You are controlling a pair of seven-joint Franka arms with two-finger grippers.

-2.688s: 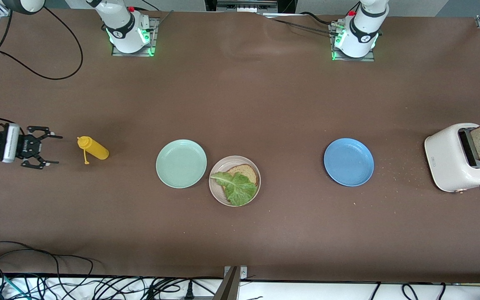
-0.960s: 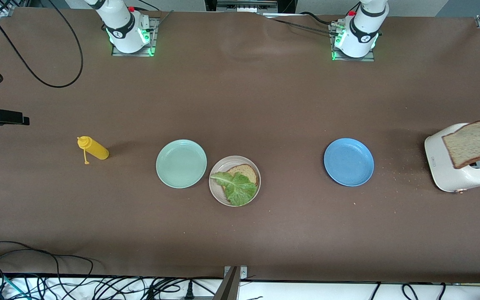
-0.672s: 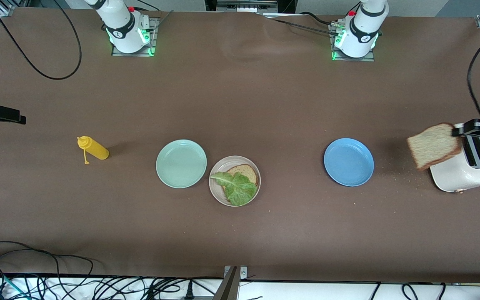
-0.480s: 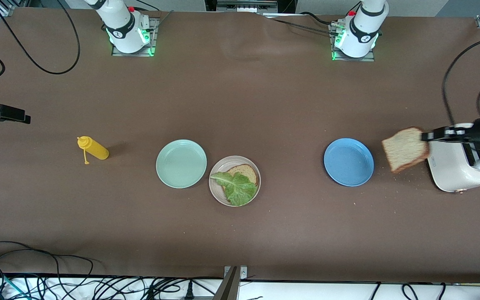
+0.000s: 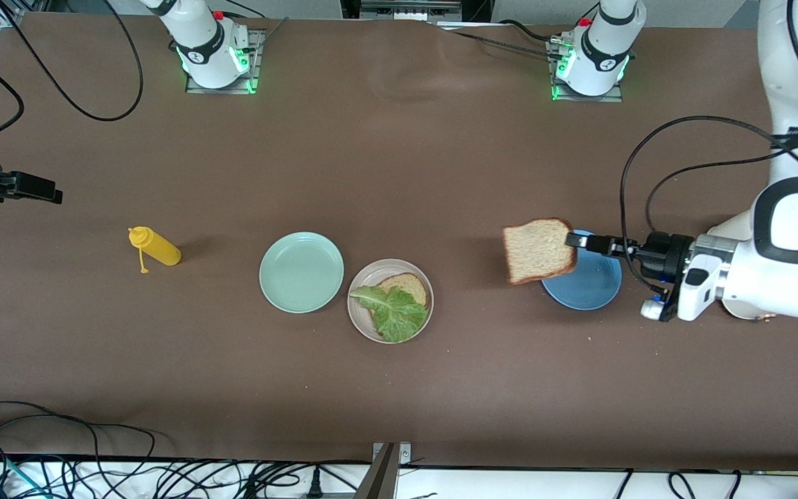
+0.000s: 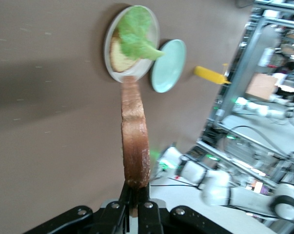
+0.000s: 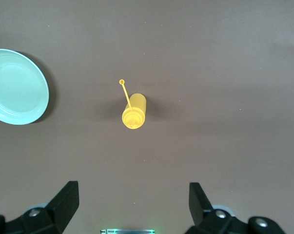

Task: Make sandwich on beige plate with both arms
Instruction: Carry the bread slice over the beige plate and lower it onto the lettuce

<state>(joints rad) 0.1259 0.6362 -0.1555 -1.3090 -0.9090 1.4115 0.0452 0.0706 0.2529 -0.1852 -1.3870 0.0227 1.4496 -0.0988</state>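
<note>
The beige plate (image 5: 390, 301) holds one brown bread slice (image 5: 409, 285) with a green lettuce leaf (image 5: 393, 311) on it; plate (image 6: 109, 62) and lettuce (image 6: 135, 32) also show in the left wrist view. My left gripper (image 5: 571, 240) is shut on the edge of a second bread slice (image 5: 539, 251), held roughly flat in the air over the rim of the blue plate (image 5: 587, 285). In the left wrist view the slice (image 6: 135, 141) stands edge-on between the fingers (image 6: 125, 196). My right gripper (image 5: 49, 191) is open and empty, high over the table at the right arm's end, above the mustard bottle (image 7: 134, 110).
A mint-green plate (image 5: 301, 272) lies beside the beige plate toward the right arm's end. A yellow mustard bottle (image 5: 154, 247) stands upright farther toward that end. The left arm's white body (image 5: 780, 256) hides the toaster.
My left gripper has carried the bread slice from the toaster toward the middle, now over the blue plate's rim. The right gripper has risen away from the mustard bottle and stays near the table's end.
</note>
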